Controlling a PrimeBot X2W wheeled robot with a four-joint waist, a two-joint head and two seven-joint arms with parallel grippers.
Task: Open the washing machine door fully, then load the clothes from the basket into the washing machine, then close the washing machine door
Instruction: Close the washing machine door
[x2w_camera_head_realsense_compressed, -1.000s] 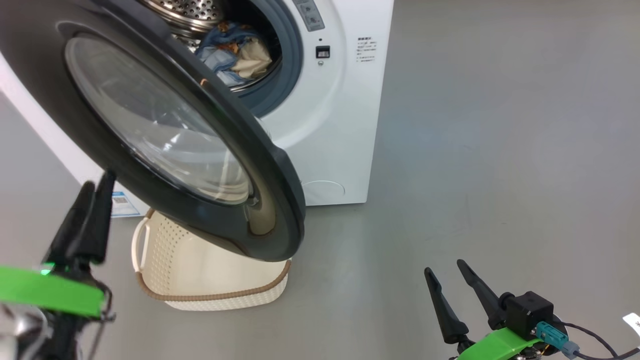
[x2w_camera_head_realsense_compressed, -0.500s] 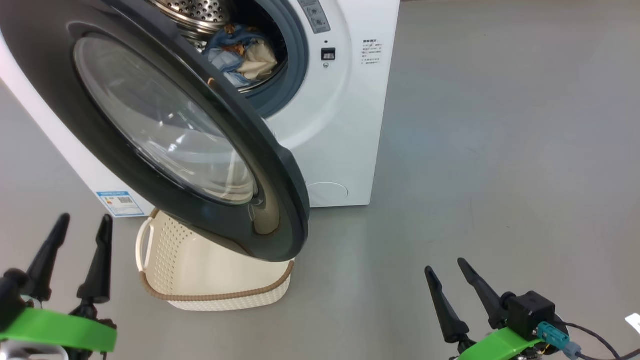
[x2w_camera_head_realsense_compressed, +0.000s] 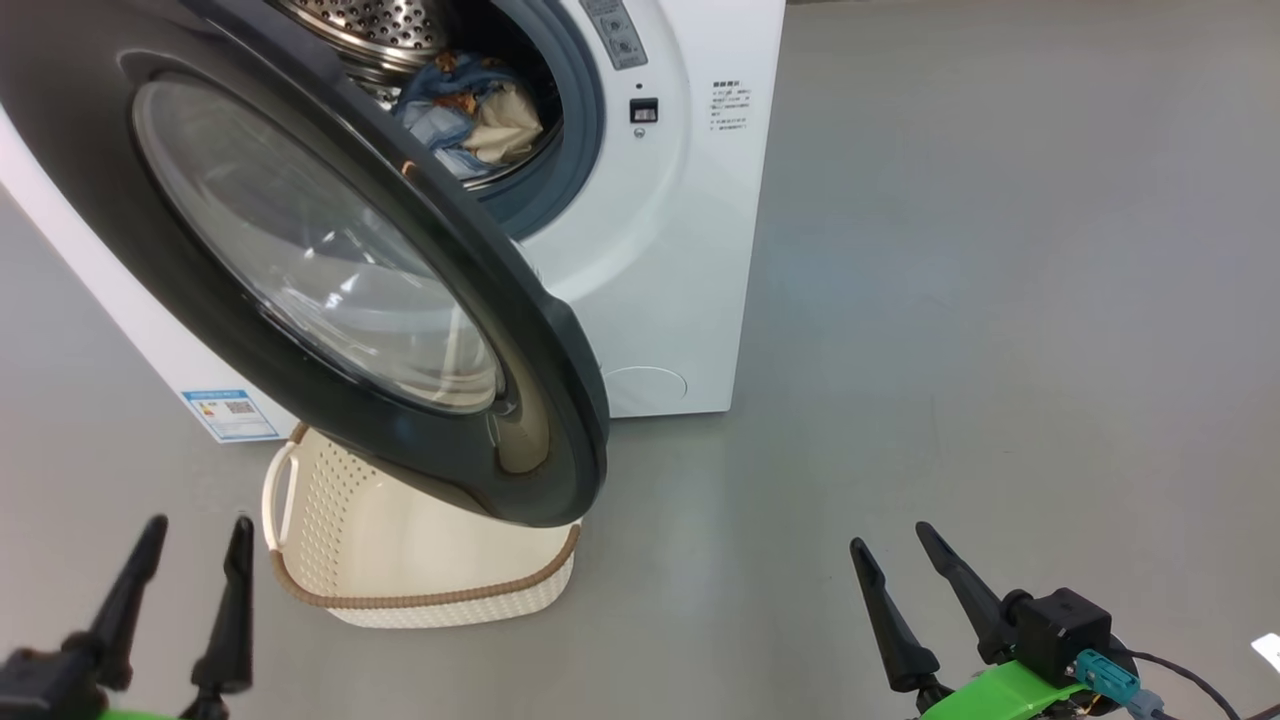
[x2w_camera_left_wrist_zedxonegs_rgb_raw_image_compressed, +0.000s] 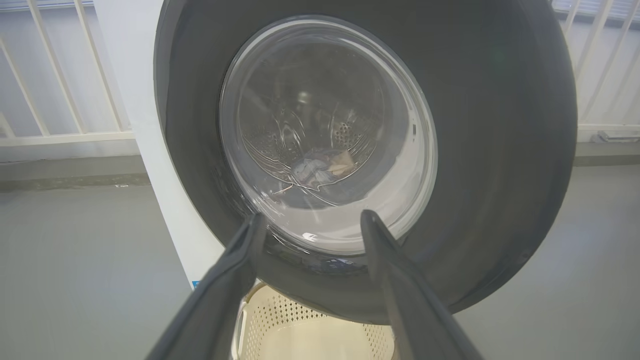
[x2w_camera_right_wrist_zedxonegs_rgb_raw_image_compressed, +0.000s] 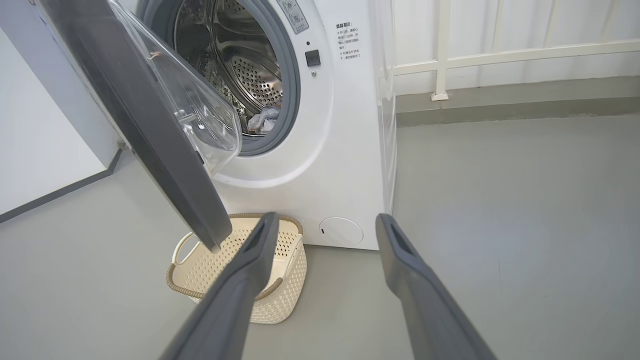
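The round, glossy black-rimmed washing machine door (x2w_camera_head_realsense_compressed: 300, 250) with its clear glass bowl stands partly open above the cream perforated plastic basket (x2w_camera_head_realsense_compressed: 400, 560). Blue and cream clothes (x2w_camera_head_realsense_compressed: 470, 105) lie inside the white front-loading washing machine (x2w_camera_head_realsense_compressed: 660, 250). The left gripper (x2w_camera_head_realsense_compressed: 199, 522) and right gripper (x2w_camera_head_realsense_compressed: 888, 535) hover clear of both, dark fingers spread, holding nothing.

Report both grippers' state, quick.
Left gripper: open, holding nothing.
Right gripper: open, holding nothing.

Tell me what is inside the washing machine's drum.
A crumpled heap of blue and cream clothes lies in the perforated steel drum. The glossy black round door hides its left part.
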